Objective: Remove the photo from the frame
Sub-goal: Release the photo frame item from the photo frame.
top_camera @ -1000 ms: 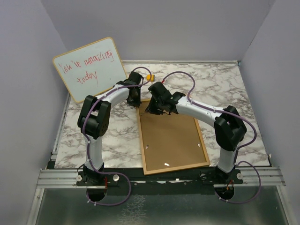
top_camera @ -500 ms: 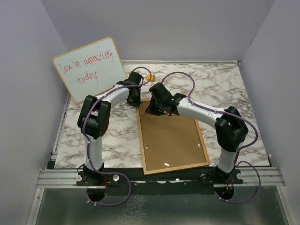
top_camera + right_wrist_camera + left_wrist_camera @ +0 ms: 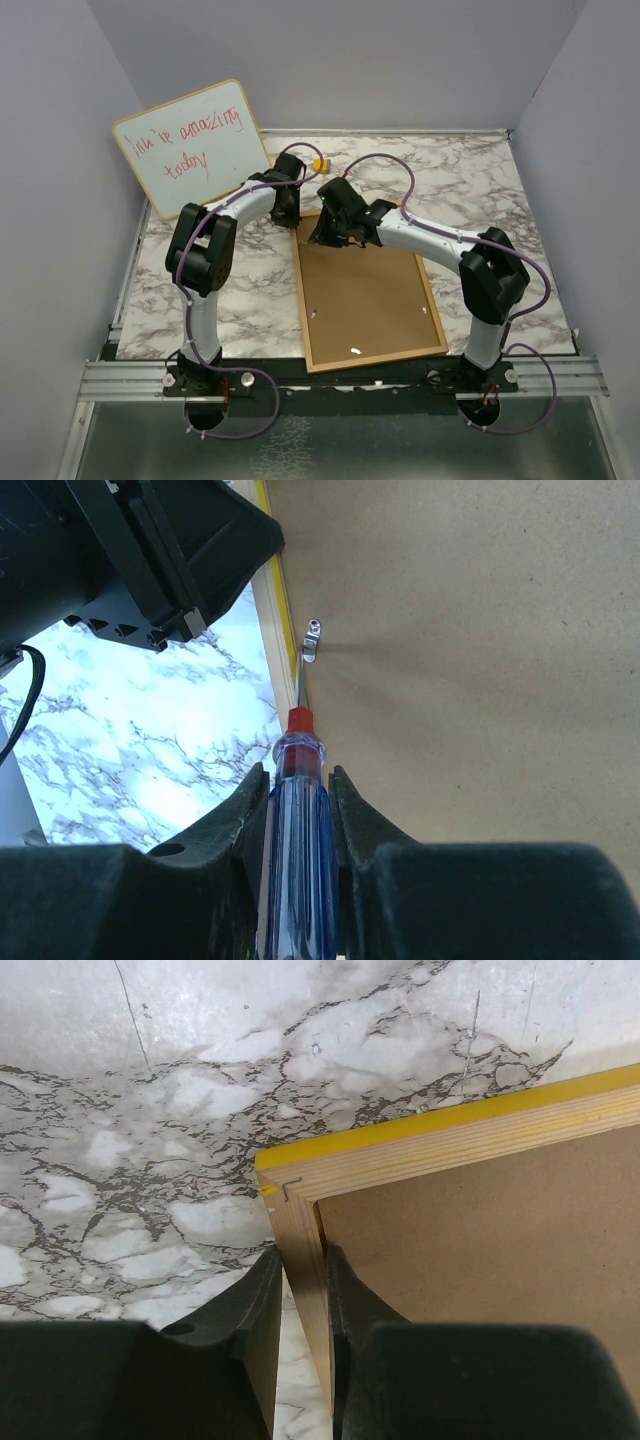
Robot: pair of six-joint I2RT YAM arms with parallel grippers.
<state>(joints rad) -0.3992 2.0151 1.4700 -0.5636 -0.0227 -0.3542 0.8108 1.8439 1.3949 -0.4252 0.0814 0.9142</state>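
On the worktop (image 3: 480, 190), I see little changed: left end effector (image 3: 303, 1285) clamps the one frame (image 3: 370, 300) by its rail, right end effector (image 3: 298, 785) grips the one screwdriver (image 3: 296, 880).

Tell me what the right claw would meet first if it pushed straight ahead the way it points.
Probably the small metal clip on the back of the frame: the screwdriver held in the right claw aims its tip right at it, perhaps touching already; depth is unclear.
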